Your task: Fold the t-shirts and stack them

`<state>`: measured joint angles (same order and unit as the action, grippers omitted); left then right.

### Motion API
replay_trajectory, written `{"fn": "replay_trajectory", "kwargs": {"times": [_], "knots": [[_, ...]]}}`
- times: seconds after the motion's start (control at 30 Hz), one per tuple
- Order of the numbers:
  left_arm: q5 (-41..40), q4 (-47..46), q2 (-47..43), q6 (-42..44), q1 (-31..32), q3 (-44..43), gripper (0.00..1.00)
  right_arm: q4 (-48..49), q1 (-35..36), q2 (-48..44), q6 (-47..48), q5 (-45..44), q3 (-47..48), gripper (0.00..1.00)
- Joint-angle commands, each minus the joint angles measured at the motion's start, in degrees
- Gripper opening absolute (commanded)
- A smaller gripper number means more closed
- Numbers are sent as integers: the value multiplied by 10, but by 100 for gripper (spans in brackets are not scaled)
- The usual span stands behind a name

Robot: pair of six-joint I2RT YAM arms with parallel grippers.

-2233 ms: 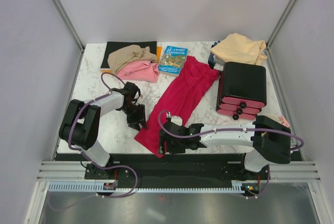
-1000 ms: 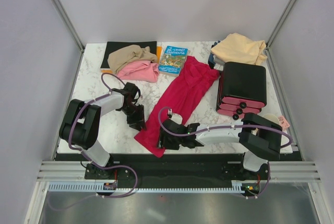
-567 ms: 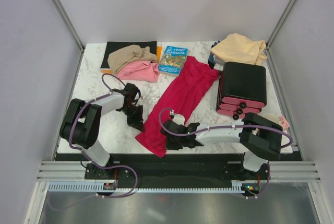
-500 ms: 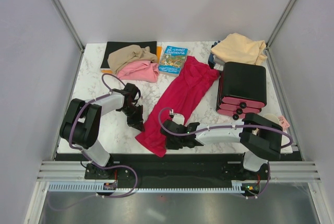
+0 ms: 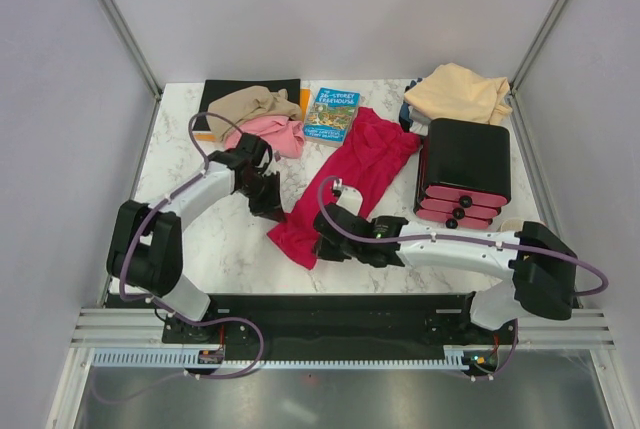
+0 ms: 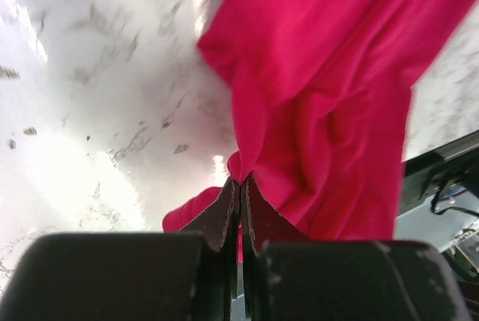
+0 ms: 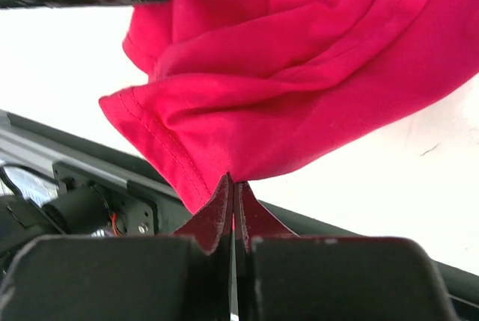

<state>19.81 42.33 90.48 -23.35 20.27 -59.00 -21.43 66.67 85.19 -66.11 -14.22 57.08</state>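
Near hem of the red shirt (image 5: 350, 174) has risen off the counter (image 5: 225, 244), both sets of jaws clamped on it; nothing folded yet, other shirts (image 5: 262, 121) heaped behind.

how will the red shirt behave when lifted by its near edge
Probably floppy: the red shirt bunches in soft folds where the left tool and right tool pinch it. Likely light, as small pinches hold it. Its far end would probably sag and drag.
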Motion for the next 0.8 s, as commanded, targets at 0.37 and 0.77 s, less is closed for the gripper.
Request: {"fn": "replay_trajectory", "kwargs": {"times": [0.37, 0.77], "knots": [[-16, 31, 57, -32, 10, -214, 2, -64, -96, -49, 64, -76, 27, 0], [-5, 48, 204, -13, 37, -380, 2, -65, -163, -6, 134, -78, 58, 0]]}}
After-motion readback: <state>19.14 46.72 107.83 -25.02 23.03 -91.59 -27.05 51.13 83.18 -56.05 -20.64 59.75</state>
